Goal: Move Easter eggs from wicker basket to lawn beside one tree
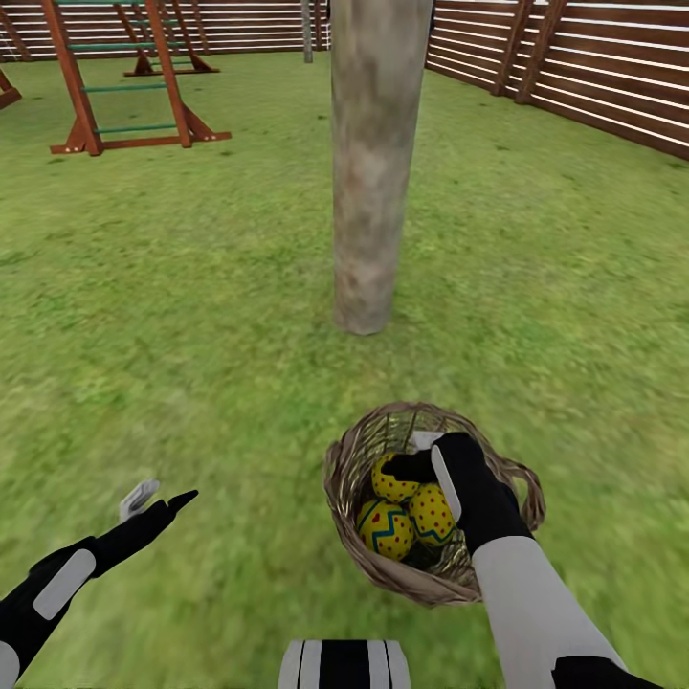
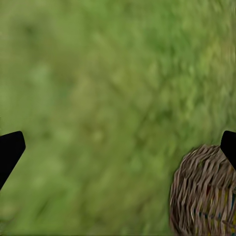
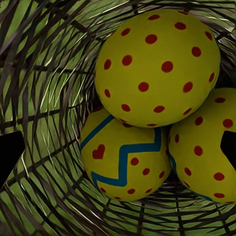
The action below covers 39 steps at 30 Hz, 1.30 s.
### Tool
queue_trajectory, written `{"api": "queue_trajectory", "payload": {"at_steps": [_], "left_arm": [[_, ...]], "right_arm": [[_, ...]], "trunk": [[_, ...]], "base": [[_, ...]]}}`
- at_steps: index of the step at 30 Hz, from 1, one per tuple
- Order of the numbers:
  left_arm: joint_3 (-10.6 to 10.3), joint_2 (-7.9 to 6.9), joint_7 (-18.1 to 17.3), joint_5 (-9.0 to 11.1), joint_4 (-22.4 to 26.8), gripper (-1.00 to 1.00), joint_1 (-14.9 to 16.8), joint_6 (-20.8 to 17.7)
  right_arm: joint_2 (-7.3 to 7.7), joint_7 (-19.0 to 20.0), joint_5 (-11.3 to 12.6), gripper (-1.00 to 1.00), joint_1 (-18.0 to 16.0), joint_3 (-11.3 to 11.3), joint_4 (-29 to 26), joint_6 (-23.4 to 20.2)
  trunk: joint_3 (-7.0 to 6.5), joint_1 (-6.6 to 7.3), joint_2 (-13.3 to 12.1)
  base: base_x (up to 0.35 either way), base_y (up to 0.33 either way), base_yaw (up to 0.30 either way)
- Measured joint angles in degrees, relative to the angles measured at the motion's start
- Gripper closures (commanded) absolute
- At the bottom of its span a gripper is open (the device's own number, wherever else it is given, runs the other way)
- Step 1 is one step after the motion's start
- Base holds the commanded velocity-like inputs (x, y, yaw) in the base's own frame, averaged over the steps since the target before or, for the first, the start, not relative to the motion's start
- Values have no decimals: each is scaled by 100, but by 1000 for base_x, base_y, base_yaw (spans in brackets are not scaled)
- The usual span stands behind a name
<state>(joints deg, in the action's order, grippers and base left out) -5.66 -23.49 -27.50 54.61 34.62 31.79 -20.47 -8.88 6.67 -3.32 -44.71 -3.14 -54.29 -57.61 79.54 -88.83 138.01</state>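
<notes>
The wicker basket (image 1: pixel 407 579) stands upright on the lawn (image 1: pixel 191 316), a short way in front of the tree (image 1: pixel 373 172), whose thick grey-brown trunk rises out of view. Three Easter eggs lie inside it: one on top (image 1: pixel 390 481), a zigzag one (image 1: pixel 386 529) and a third (image 1: pixel 433 515). My right gripper (image 1: pixel 418 457) reaches down into the basket, open. In the right wrist view the dotted top egg (image 3: pixel 157 69) rests on the zigzag egg (image 3: pixel 125 157) and the third egg (image 3: pixel 201 147), between the spread fingertips (image 3: pixel 10 155). My left gripper (image 1: pixel 165 498) hovers open over grass left of the basket (image 2: pixel 204 191).
A wooden play frame with ladders (image 1: pixel 124 77) stands far back on the left. A slatted wooden fence (image 1: pixel 593 67) runs along the back and right. Open grass lies around the tree. My base (image 1: pixel 344 665) shows at the lower edge.
</notes>
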Motion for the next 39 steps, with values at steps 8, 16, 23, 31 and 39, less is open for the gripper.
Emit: {"api": "queue_trajectory", "payload": {"at_steps": [8,16,23,31,39], "left_arm": [[-2,0,4,-2,1,-100,0,-2],[-1,0,0,-1,1,-100,0,-5],[-2,0,3,-2,-7,-100,0,-9],[0,0,-2,-1,0,-100,0,-9],[0,-1,-9,-1,7,-100,0,-9]], "right_arm": [[62,-144,1,-100,0,-6,-23,0],[60,-163,2,-100,0,-7,-28,8],[60,-163,2,-100,0,-7,-48,15],[60,-163,2,-100,0,-7,-78,18],[60,-163,2,-100,0,-7,-45,18]], "trunk": [[75,0,0],[149,0,0],[215,1,0],[255,1,0],[257,0,0]], "base": [[0,0,0],[3,0,0],[115,0,0],[98,0,0],[10,0,0]]}}
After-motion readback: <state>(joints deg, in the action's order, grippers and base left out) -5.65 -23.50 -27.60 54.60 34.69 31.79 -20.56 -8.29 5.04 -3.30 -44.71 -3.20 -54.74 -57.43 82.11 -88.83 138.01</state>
